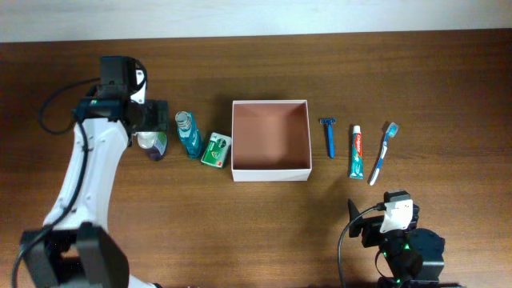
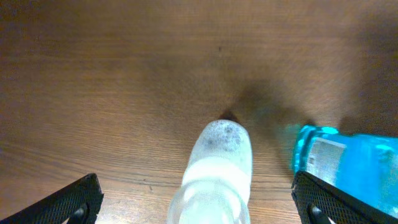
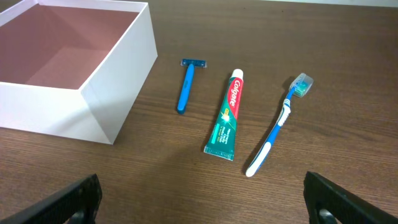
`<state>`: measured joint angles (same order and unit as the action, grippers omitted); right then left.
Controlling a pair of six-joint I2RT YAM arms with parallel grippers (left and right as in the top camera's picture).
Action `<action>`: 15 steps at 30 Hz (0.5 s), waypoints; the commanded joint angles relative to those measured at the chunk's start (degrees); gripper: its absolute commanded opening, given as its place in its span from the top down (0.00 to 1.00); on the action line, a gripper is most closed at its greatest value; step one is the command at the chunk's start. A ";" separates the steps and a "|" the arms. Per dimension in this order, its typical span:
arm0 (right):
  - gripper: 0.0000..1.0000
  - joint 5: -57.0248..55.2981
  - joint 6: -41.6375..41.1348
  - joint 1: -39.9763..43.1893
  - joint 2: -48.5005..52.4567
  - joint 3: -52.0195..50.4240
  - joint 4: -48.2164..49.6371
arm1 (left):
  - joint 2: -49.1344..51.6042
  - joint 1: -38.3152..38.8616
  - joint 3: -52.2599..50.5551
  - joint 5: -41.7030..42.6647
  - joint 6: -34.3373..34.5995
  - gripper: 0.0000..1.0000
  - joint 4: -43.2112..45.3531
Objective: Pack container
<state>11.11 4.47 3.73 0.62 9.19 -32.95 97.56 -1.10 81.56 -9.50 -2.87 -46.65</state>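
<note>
The white container with a pinkish-brown inside sits mid-table, empty; it also shows in the right wrist view. My left gripper is open, its fingers on either side of a clear, white-filled bottle standing on the table. A blue mouthwash bottle stands just right of it, also in the left wrist view. A green box lies beside the container. A blue razor, a toothpaste tube and a blue toothbrush lie right of the container. My right gripper is open and empty, near the front edge.
The wooden table carries the toiletries in a row on both sides of the container. The right arm's base stands at the front right. The table's far edge runs along the top.
</note>
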 commanded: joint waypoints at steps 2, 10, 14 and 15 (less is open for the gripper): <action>0.01 0.48 -0.48 0.44 -0.44 -0.37 -0.02 | 4.66 -0.20 1.01 -0.87 -1.57 0.01 1.33; 0.01 0.48 -0.48 0.44 -0.44 -0.37 0.00 | 7.19 -0.20 1.01 -0.87 -1.57 0.17 3.23; 0.01 0.48 -0.48 0.44 -0.44 -0.37 -0.02 | 8.72 -0.20 1.01 -0.85 -1.57 0.21 3.10; 0.01 0.48 -0.48 0.44 -0.44 -0.37 -0.02 | 9.14 -0.20 1.01 -0.85 -1.57 0.23 3.10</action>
<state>11.11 4.45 3.73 0.62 9.19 -32.95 104.68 -1.10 81.56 -9.76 -3.90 -43.64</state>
